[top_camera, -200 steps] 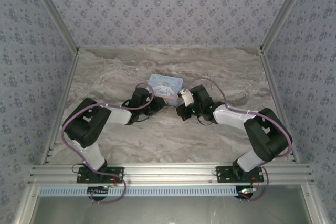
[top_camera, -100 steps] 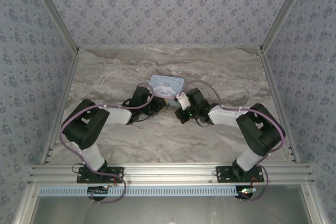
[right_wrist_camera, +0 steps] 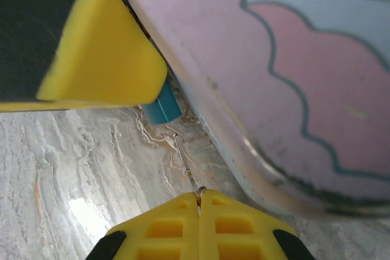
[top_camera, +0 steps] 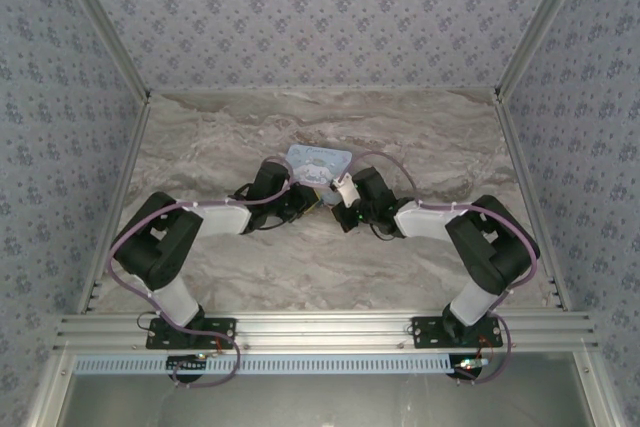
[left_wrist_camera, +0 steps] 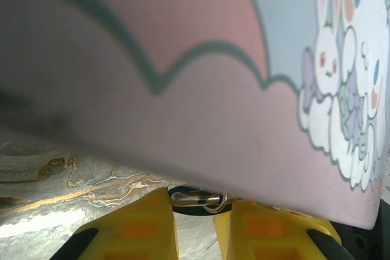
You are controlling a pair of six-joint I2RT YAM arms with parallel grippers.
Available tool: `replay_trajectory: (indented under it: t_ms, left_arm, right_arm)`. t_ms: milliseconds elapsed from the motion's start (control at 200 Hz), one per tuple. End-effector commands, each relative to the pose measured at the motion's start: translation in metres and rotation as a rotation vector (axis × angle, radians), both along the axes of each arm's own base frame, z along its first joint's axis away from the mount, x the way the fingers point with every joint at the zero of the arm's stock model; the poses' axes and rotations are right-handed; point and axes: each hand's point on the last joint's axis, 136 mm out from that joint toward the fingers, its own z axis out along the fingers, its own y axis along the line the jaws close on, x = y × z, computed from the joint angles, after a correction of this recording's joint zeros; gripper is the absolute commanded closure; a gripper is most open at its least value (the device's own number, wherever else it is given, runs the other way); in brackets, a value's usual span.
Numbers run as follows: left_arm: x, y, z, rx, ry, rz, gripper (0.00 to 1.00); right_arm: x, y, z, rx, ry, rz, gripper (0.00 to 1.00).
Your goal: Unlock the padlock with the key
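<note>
On marbled table [top_camera: 200, 137], floral walls [top_camera: 320, 17] around, left hand [left_wrist_camera: 196, 202] grips padlock [right_wrist_camera: 161, 106], right hand [right_wrist_camera: 199, 196] pinches key [right_wrist_camera: 186, 165].

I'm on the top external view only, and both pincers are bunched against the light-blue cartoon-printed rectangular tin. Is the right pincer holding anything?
Observer: Yes. The right pincer is shut on a thin silvery metal key, which points forward from its fingertips.
Operator: And on the other side?
Observer: The left pincer appears to grip the tiny teal-blue padlock, whose body pokes out from under one yellow finger, right beside the tin.
Operator: Is it in yet?
Observer: Not yet. The key's tip stops short of the padlock, with a strip of grey-veined marble tabletop showing between them.
</note>
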Motion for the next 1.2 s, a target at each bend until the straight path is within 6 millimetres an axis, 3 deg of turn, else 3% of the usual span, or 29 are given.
replay_trajectory:
  t_ms: [0, 510, 1199]
  left_arm:
    - [0.003, -0.011, 0.027, -0.049, -0.034, -0.02, 0.81]
    - [0.005, -0.013, 0.03, -0.05, -0.037, -0.019, 0.81]
    - [0.004, -0.013, 0.025, -0.04, -0.026, -0.017, 0.81]
  right_arm:
    - [0.001, 0.005, -0.004, -0.002, -0.018, 0.017, 1.0]
    - [0.001, 0.009, -0.01, -0.001, -0.007, 0.022, 1.0]
    - [0.004, 0.009, 0.002, 0.049, -0.032, -0.001, 1.0]
